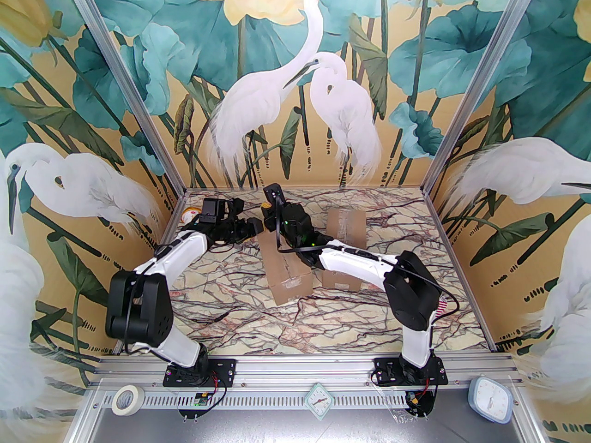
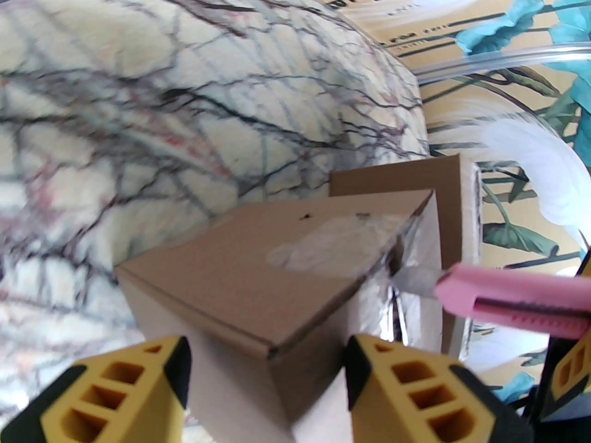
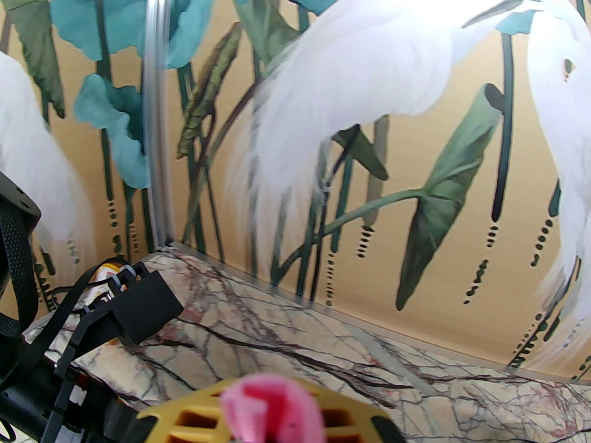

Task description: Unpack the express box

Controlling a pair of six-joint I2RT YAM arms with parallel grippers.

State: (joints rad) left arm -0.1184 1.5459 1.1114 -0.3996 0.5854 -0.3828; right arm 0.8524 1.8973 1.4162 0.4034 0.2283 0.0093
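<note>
Marble-patterned table (image 1: 323, 321) is carrying two cardboard boxes side by side: the taped express box (image 1: 288, 266) is sitting mid-table, with a second box (image 1: 346, 229) just to its right. Left gripper (image 2: 268, 362) is hovering at the express box's far end, jaws spread wide around one corner (contact unclear). Right gripper (image 3: 272, 416) is clamping a pink utility knife (image 2: 508, 302) — its blade tip is meeting the clear tape (image 2: 323, 247) at the box's top edge.

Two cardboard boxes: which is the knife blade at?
The left brown cardboard box, facing the left claw: the blade of the pink utility knife is at its taped end. The right box lies apart.
</note>
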